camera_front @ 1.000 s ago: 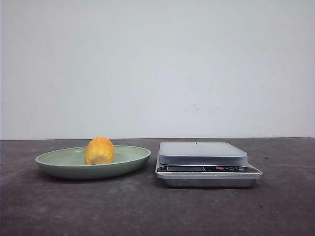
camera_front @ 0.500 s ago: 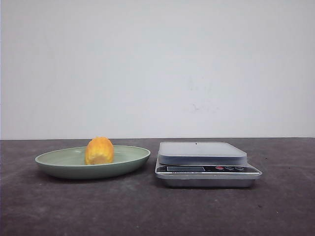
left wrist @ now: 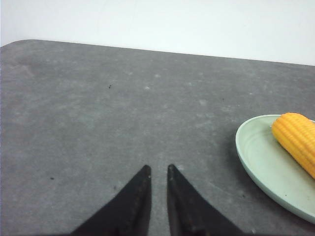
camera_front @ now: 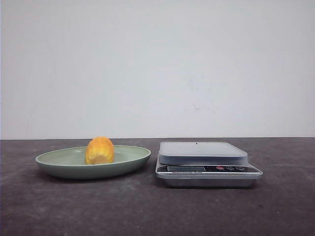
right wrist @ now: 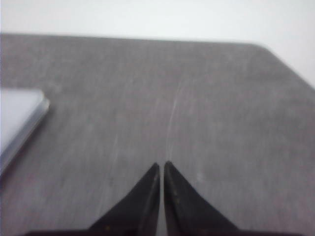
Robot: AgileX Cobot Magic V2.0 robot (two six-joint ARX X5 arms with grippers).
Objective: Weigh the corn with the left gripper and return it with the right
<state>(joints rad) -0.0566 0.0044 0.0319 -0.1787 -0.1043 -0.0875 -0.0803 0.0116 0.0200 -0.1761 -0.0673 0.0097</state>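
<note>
Corn, a stubby orange-yellow cob [camera_front: 100, 150], lies in the shallow pale-green plate [camera_front: 59, 169] in the front view, just left of the silver digital kitchen scale [camera_front: 207, 163], whose platform is bare; nothing has shifted over the last second, a stillness that fits either a cob awaiting weighing or one already returned. Left wrist view: the black left gripper [left wrist: 157, 171] hangs over dark grey table [left wrist: 98, 108] beside the plate, fingertips nearly together with a slim gap. Right wrist view: the right gripper [right wrist: 162, 166] hovers beside the scale, tips together.
</note>
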